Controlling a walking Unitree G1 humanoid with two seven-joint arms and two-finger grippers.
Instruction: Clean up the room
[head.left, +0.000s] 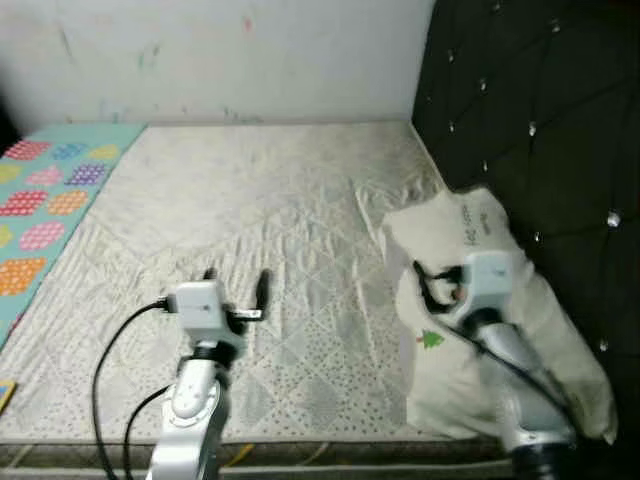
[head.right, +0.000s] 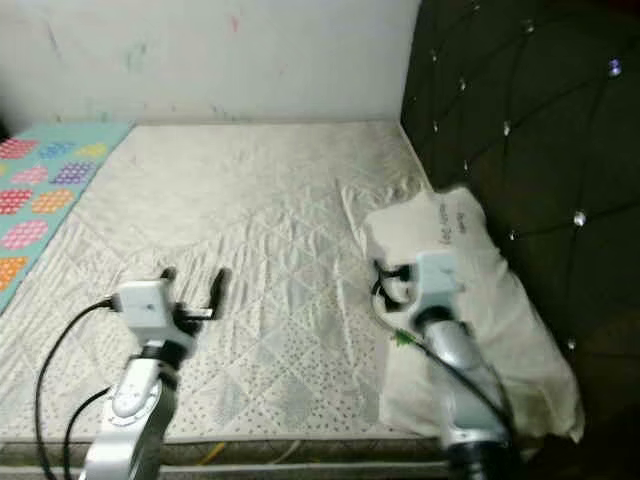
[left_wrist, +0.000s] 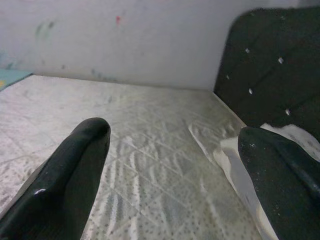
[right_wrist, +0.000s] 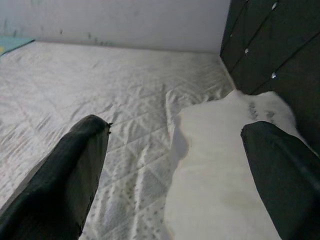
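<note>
So the cream cloth pillow (head.left: 480, 300) lay by the black padded headboard (head.left: 540, 120) on the quilted white mattress (head.left: 260, 230), not yet picked up, with the right gripper (right_wrist: 175, 165) and left gripper (head.left: 238, 285) both spread wide.

Pillow (head.left: 500, 300): cream-white, soft and rumpled, with dark lettering near its far end and a small green tree print on its near side.
Pose: lying flat, lengthwise.
Place: on the quilted mattress (head.left: 250, 250), against the black tufted headboard (head.left: 540, 120).

Pillow (head.left: 480, 300) print too small
</note>
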